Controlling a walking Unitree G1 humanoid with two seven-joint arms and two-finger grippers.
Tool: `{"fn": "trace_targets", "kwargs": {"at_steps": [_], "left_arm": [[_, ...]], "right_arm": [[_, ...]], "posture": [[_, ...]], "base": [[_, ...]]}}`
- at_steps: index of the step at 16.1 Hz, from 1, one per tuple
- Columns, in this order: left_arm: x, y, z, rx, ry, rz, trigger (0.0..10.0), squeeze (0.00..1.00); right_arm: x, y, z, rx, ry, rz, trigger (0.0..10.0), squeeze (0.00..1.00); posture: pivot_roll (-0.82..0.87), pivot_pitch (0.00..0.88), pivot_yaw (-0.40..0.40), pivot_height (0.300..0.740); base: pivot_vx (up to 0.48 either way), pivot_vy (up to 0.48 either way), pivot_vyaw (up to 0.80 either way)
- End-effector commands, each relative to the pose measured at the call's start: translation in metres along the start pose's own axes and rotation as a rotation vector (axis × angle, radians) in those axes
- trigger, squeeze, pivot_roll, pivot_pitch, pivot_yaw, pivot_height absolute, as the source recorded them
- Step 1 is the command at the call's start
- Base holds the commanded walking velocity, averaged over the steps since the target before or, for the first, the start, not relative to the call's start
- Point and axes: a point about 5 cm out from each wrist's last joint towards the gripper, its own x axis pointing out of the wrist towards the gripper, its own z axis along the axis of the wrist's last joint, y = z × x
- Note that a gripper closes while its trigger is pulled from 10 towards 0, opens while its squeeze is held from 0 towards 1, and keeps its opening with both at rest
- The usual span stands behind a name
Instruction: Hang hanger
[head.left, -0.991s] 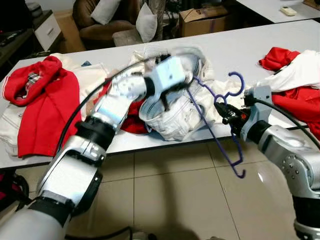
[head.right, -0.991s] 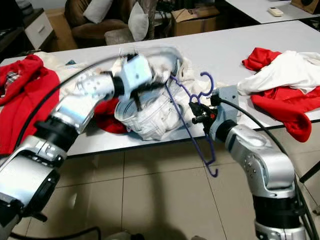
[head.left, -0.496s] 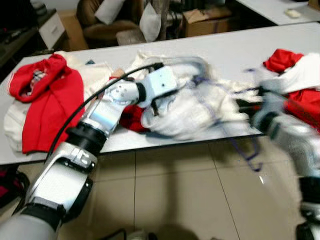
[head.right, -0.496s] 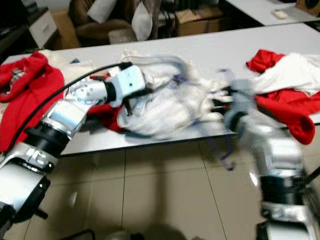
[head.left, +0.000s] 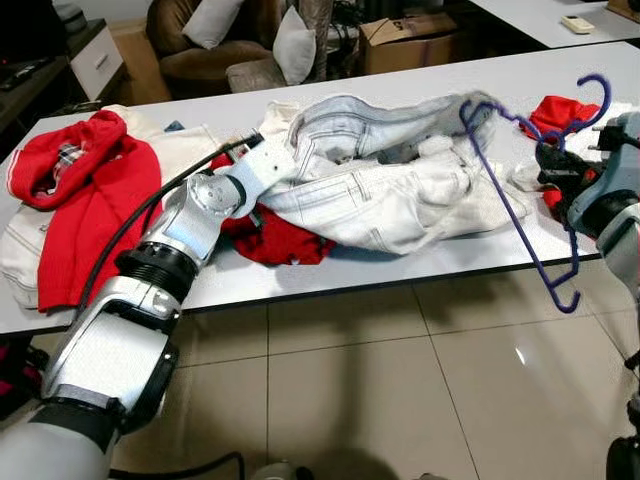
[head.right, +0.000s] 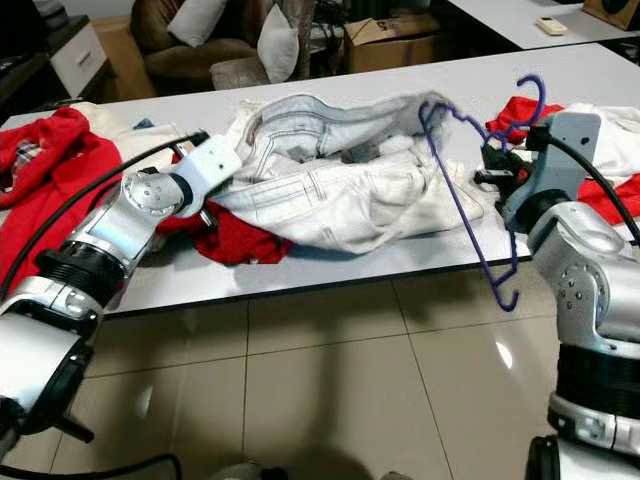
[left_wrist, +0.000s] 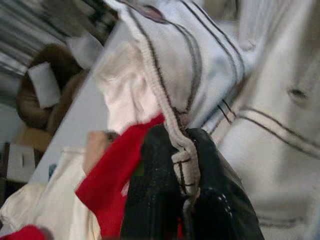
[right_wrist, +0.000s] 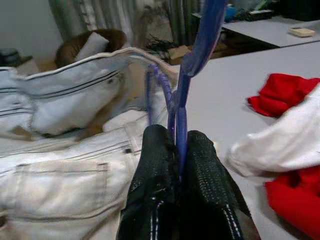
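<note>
Purple hanger (head.left: 520, 190) at right of frame, one end tucked into white jeans (head.left: 390, 190) on table (head.left: 300, 285). Right gripper (right_wrist: 176, 165) clamped on hanger neck. Left gripper (left_wrist: 185, 200) pinching jeans waistband, mid-left. Red garments (head.left: 90, 200) at both table ends.

The hanger (head.left: 520, 190) looks like thin, smooth purple plastic-coated wire. The pale jeans (head.left: 390, 195) are coarse woven denim with dark stitched seams. The red garment (head.left: 95, 215) is soft matt cloth. The bench (head.left: 420, 95) top is smooth and matt white, the floor (head.left: 350, 390) glossy tile. The left gripper (left_wrist: 182, 200) fingers (left_wrist: 155, 200) are textured black.
</note>
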Motion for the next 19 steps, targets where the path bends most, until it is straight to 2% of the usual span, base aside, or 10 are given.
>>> {"fn": "trace_targets", "kwargs": {"at_steps": [1,3,4,6,8,10,14,16,18,19], "left_arm": [[-0.003,0.019,0.026,-0.033,-0.141,0.1,0.0,0.0],[-0.005,0.021,0.045,-0.028,-0.258,0.114,0.0,0.0],[-0.008,0.019,0.061,-0.005,-0.363,0.105,0.0,0.0],[-0.011,0.014,0.074,0.029,-0.455,0.076,0.0,0.0],[-0.019,0.0,0.093,0.133,-0.599,-0.041,0.0,0.0],[-0.024,-0.005,0.098,0.222,-0.641,-0.137,0.0,0.0],[-0.033,-0.011,0.104,0.303,-0.722,-0.267,0.0,0.0],[-0.039,-0.016,0.106,0.362,-0.754,-0.346,0.0,0.0],[-0.046,-0.025,0.107,0.43,-0.777,-0.506,0.0,0.0],[-0.047,-0.028,0.107,0.438,-0.781,-0.538,0.0,0.0]], "right_arm": [[-0.007,0.01,-0.006,0.004,0.013,0.061,10.0,0.0],[-0.011,0.027,-0.031,0.001,0.125,0.164,10.0,0.0],[-0.012,0.035,-0.043,0.003,0.189,0.22,10.0,0.0],[-0.012,0.037,-0.046,-0.002,0.217,0.242,10.0,0.0],[-0.009,0.036,-0.042,-0.012,0.219,0.258,10.0,0.0],[-0.014,0.049,-0.03,-0.035,0.202,0.434,10.0,0.0],[-0.004,0.034,-0.019,-0.039,0.166,0.363,10.0,0.0],[0.0,0.029,-0.021,-0.035,0.203,0.393,10.0,0.0],[0.005,0.022,-0.029,-0.018,0.272,0.431,10.0,0.0],[0.007,0.022,-0.026,0.004,0.252,0.44,10.0,0.0]], "posture": [[-0.13,0.0,0.142,0.74],[-0.13,0.0,0.141,0.74],[-0.13,0.0,0.138,0.74],[-0.13,0.0,0.127,0.74],[-0.12,0.0,0.115,0.74],[-0.12,0.0,0.103,0.74],[-0.13,0.0,0.104,0.74],[-0.13,0.0,0.106,0.74],[-0.13,0.0,0.098,0.74],[-0.13,0.0,0.094,0.74]], "base": [[0.0,0.0,0.0],[0.0,0.0,0.0],[0.0,0.0,0.0],[0.0,0.0,0.0],[0.0,0.0,0.0],[0.0,0.0,0.0],[0.0,0.0,0.0],[0.0,0.0,0.0],[0.0,0.0,0.0],[0.0,0.0,0.0]]}}
